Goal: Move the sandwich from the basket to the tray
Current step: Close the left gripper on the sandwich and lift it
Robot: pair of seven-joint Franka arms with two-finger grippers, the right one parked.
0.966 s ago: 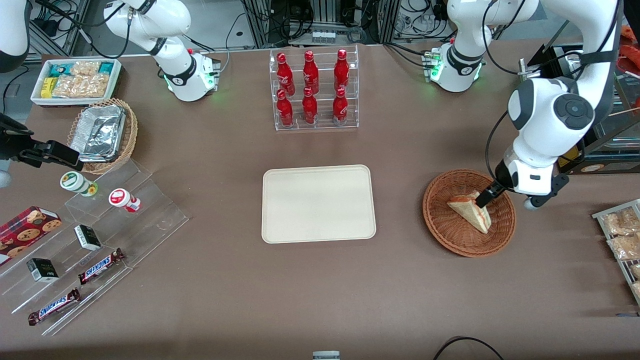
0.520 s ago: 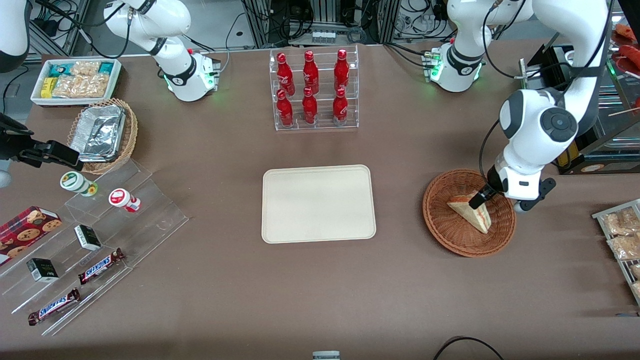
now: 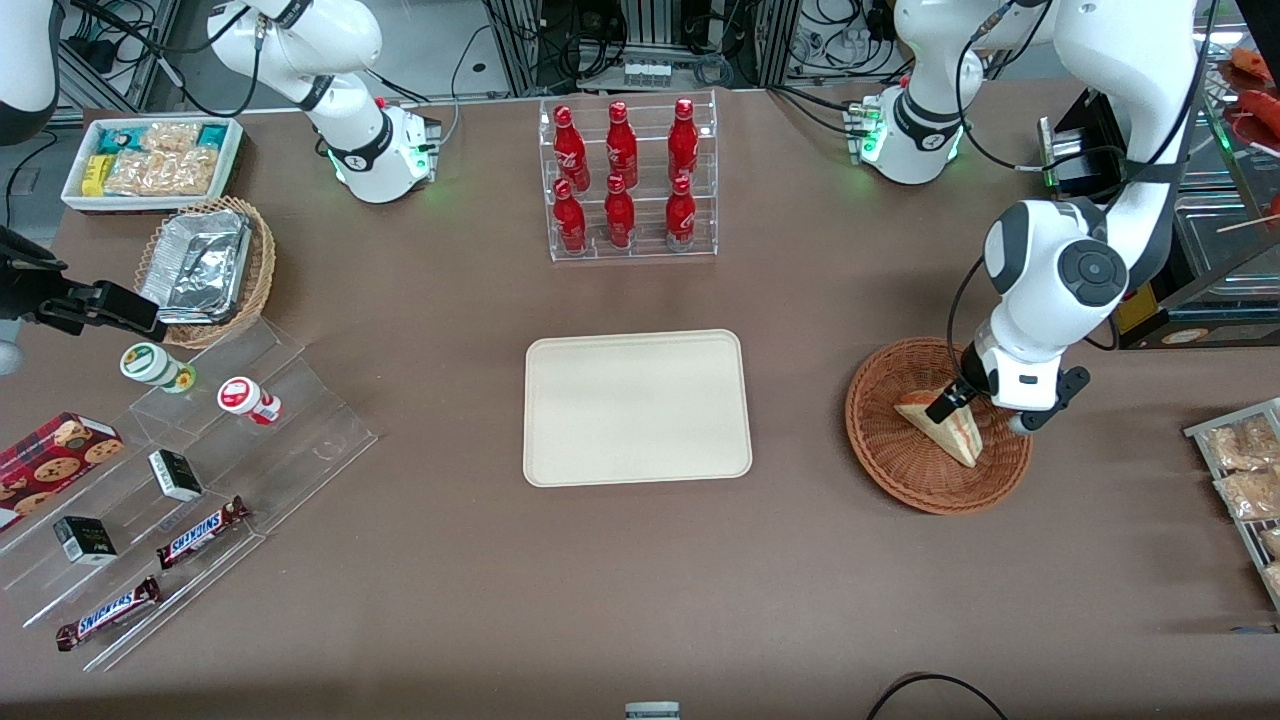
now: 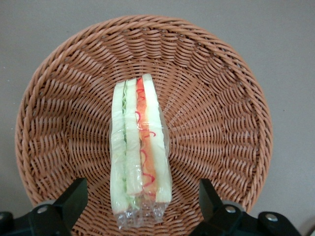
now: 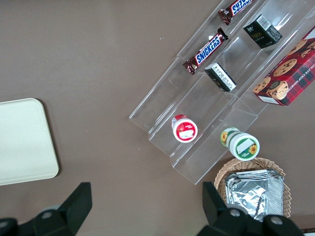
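Note:
The sandwich (image 3: 945, 428), a wrapped white-bread wedge with red and green filling, lies in the reddish-brown wicker basket (image 3: 890, 455) toward the working arm's end of the table. My left gripper (image 3: 958, 402) hangs low over the basket at the sandwich's wide end. In the left wrist view the gripper (image 4: 140, 206) is open, with one black finger on each side of the sandwich (image 4: 140, 152) and a gap between each finger and the wrap. The basket takes up most of that view. The cream tray (image 3: 637, 407) lies at the table's middle, with nothing on it.
A clear rack of red bottles (image 3: 625, 180) stands farther from the camera than the tray. A clear stepped display with snacks (image 3: 200, 450), a tan basket of foil containers (image 3: 205, 265) and a white snack box (image 3: 150, 160) are toward the parked arm's end. Snack packets (image 3: 1240, 470) lie beside the basket.
My left arm has swung toward the parked arm's end and lowered, bringing the gripper farther in over the basket and above the sandwich's wide end. The sandwich has not moved.

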